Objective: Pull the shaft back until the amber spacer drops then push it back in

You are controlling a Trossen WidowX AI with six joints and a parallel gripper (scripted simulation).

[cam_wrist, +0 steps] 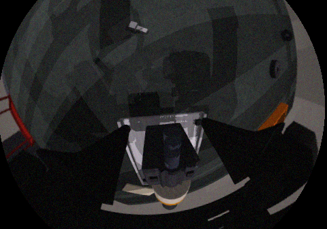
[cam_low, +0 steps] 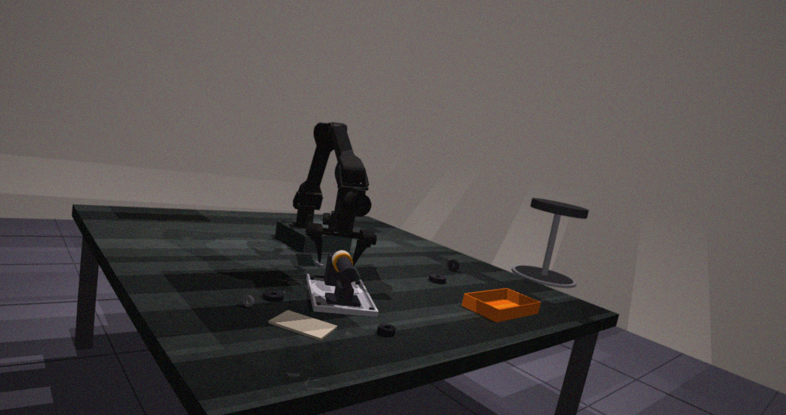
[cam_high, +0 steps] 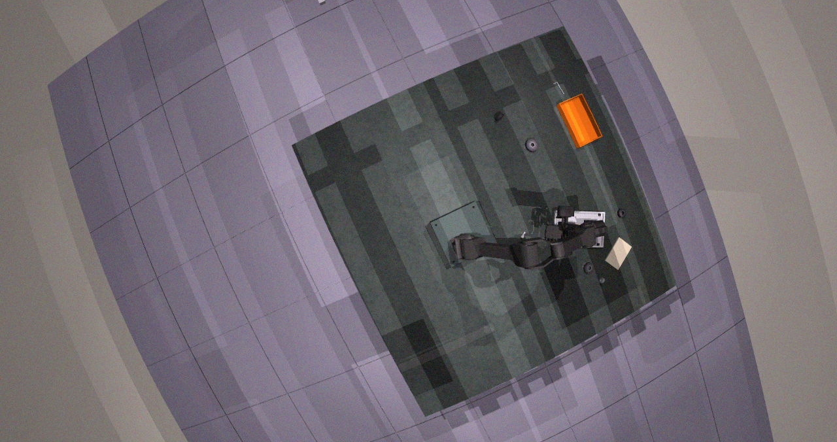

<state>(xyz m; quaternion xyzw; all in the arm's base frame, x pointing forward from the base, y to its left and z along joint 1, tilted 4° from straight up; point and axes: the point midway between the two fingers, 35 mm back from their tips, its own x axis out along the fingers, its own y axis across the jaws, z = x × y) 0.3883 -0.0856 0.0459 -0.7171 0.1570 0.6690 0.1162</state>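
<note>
prob. orange tray (cam_high: 579,121) (cam_low: 501,312) whole up top, clipped in wrist

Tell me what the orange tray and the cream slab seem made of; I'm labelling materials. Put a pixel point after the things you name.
Orange tray (cam_high: 579,121) (cam_low: 501,315) (cam_wrist: 274,117): probably satin plastic, going by its thin, evenly coloured walls. Cream slab (cam_high: 618,253) (cam_low: 302,325) (cam_wrist: 137,189): matte, flat and grainless; painted wood or plastic, I can't tell.

Orange tray (cam_wrist: 274,117), cut off, apparently by finger.
</note>
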